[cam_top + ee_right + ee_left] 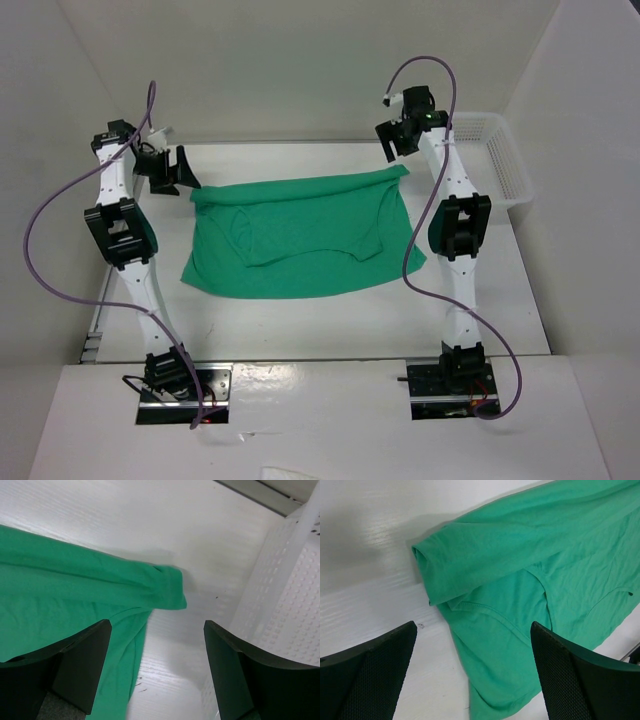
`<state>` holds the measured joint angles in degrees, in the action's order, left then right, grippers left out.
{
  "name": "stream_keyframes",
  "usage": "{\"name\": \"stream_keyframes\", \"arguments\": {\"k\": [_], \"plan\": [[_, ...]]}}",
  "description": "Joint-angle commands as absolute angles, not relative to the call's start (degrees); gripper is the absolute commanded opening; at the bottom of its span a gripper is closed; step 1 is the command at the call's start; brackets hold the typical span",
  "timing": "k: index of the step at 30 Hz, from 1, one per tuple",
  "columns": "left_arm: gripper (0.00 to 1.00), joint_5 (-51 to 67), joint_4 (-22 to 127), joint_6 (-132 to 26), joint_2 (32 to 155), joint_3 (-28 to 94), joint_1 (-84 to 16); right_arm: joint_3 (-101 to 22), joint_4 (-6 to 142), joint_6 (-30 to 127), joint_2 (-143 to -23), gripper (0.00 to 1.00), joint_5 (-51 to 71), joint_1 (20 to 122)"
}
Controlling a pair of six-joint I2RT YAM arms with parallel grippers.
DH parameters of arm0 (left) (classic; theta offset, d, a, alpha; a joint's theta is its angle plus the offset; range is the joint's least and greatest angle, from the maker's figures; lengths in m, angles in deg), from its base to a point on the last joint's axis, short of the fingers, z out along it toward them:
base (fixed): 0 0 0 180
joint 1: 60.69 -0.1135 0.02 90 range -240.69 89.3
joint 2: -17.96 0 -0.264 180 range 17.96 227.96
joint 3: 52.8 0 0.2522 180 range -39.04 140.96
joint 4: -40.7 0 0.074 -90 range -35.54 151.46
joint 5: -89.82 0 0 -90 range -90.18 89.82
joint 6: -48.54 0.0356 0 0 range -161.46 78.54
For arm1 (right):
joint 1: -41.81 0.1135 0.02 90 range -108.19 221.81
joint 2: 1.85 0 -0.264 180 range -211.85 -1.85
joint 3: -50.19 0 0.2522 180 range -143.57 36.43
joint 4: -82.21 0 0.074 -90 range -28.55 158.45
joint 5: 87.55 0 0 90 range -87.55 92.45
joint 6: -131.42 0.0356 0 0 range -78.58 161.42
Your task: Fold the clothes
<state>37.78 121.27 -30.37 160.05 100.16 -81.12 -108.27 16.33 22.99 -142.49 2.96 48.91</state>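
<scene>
The plain emerald-green short-sleeved T-shirt [300, 240] of thin fabric lies flat in the middle of the white worktop [300, 325], between my two arms; its far edge is doubled over toward me, so a thick folded hem runs corner to corner and the sleeve seams show in the upper layer. My left tool [180, 172] hangs at the far left corner [425, 562] of that fold, fingers spread wide and holding nothing; my right tool [398, 148] hangs at the far right corner [172, 590], likewise spread and empty, with the cloth resting on the worktop below it. I read the placement as deliberate: one tool per corner makes for a straight fold line; spread fingers let the soft cloth settle without dragging. The white plastic mesh basket [505, 160] stands just beside the right tool, apart from the shirt; I judge one fold laid and more to come, the loose near edge being the likely next hold.
</scene>
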Motion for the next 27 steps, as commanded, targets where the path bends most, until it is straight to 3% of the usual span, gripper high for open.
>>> {"name": "stream_keyframes", "arguments": {"k": [1,8,14,18,24,27], "plan": [[1.00,38.14,121.87,-32.32,161.40,100.79,-81.17,-107.88,14.30,23.67,-141.06,0.82,5.00,48.58],[0.98,36.65,122.40,-33.64,166.05,105.01,-80.04,-109.11,13.78,23.67,-141.59,0.82,6.14,48.58],[0.87,36.65,122.93,-33.64,169.83,108.18,-79.50,-108.59,13.78,23.14,-141.59,0.82,6.14,48.58],[0.61,37.79,122.93,-33.64,170.46,109.41,-79.50,-107.97,13.78,22.62,-141.59,0.82,5.61,48.58],[0.44,38.32,123.46,-33.11,170.98,109.41,-79.50,-107.97,14.30,22.62,-141.59,0.82,5.08,48.58],[0.30,38.32,123.98,-32.59,170.37,109.41,-79.50,-107.97,14.30,22.62,-141.59,0.82,4.56,48.58]]}}
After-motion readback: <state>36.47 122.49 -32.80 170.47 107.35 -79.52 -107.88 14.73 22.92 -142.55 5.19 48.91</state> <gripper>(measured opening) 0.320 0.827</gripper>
